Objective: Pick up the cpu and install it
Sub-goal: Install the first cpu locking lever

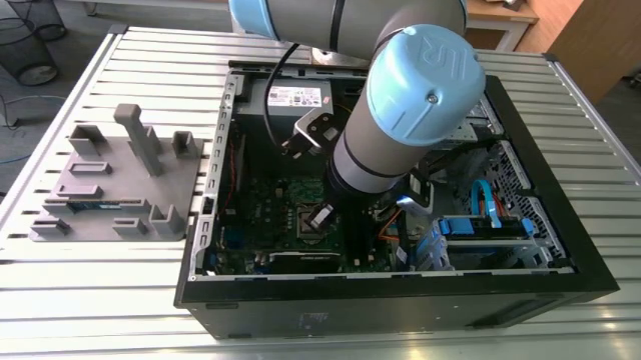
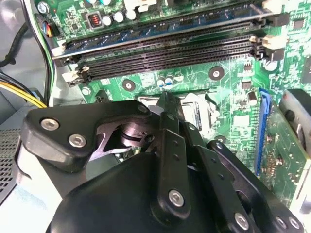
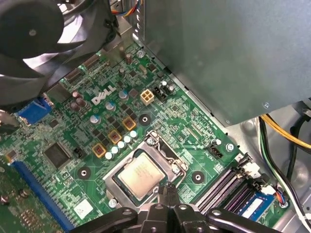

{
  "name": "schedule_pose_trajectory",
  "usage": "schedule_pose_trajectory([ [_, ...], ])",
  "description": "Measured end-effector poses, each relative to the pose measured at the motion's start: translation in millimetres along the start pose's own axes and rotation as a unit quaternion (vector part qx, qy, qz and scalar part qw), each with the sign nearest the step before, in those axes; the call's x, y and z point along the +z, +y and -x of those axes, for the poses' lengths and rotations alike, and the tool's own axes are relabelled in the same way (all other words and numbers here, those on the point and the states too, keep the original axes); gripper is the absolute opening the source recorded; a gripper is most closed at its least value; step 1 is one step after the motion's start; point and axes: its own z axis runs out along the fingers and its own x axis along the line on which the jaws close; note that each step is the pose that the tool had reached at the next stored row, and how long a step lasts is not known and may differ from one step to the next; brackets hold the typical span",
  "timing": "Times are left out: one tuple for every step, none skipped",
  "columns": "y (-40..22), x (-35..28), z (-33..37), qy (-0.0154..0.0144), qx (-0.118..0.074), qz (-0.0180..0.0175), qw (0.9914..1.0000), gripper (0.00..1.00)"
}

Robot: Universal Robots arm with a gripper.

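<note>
First wrist view, item by item, for you at the controls:

- Gripper (image 3: 167, 190): the fingertips are drawn close together into a narrow point, and you can see nothing between them. It holds nothing.
- Cpu (image 3: 140, 175): a flat silver square lying level in its socket on the motherboard (image 3: 73, 136), just ahead of the fingertips. Whether the tips touch its near edge cannot be told.
- Socket frame (image 3: 163, 151): a metal surround bordering the cpu all round.
- Memory slots (image 3: 221, 187): a dark, parallel row just beside the tool, past the socket's corner.
- Fan (image 3: 34, 39): black, well apart from the tool and beyond the cpu.
- Grey metal box (image 3: 233, 58): stands over the board's far edge, well apart from the tool.
- Cables (image 3: 286, 141): yellow and black, beside the memory slots.

Second wrist view: the gripper (image 2: 165, 99) reaches down from its black linkage to the socket, with the memory slots (image 2: 170, 51) beyond it.

Exterior view: the arm (image 1: 401, 135) reaches down into the open computer case (image 1: 591, 262), which lies on a slatted table (image 1: 100, 300). A grey fixture tray (image 1: 110, 187) sits outside the case, well apart from the tool.
</note>
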Motion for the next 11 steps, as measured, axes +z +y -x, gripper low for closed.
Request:
schedule_pose_trajectory([
  [0.4, 0.1, -0.4, -0.0007, 0.003, -0.0008, 1.0, 0.11],
  [1.0, 0.2, -0.9, -0.0014, 0.005, -0.0016, 0.99999, 0.11],
  [1.7, 0.3, -1.6, -0.0022, 0.007, -0.0023, 0.99997, 0.11],
  [2.7, 0.5, -2.3, -0.0031, 0.009, -0.003, 0.99995, 0.11],
  [3.5, 0.6, -3.0, -0.0039, 0.011, -0.0038, 0.99993, 0.11],
  [4.3, 0.8, -3.7, -0.0046, 0.013, -0.0047, 0.99989, 0.11],
  [4.9, 0.9, -4.3, -0.0052, 0.016, -0.0055, 0.99985, 0.11],
  [5.4, 1.0, -4.7, -0.0056, 0.018, -0.0063, 0.9998, 0.11],
  [5.6, 1.1, -4.9, -0.0059, 0.021, -0.0073, 0.99973, 0.11],
  [5.6, 1.3, -5.0, -0.006, 0.025, -0.0084, 0.99964, 0.11],
  [5.6, 1.4, -5.0, -0.0063, 0.03, -0.0097, 0.99947, 0.11],
])
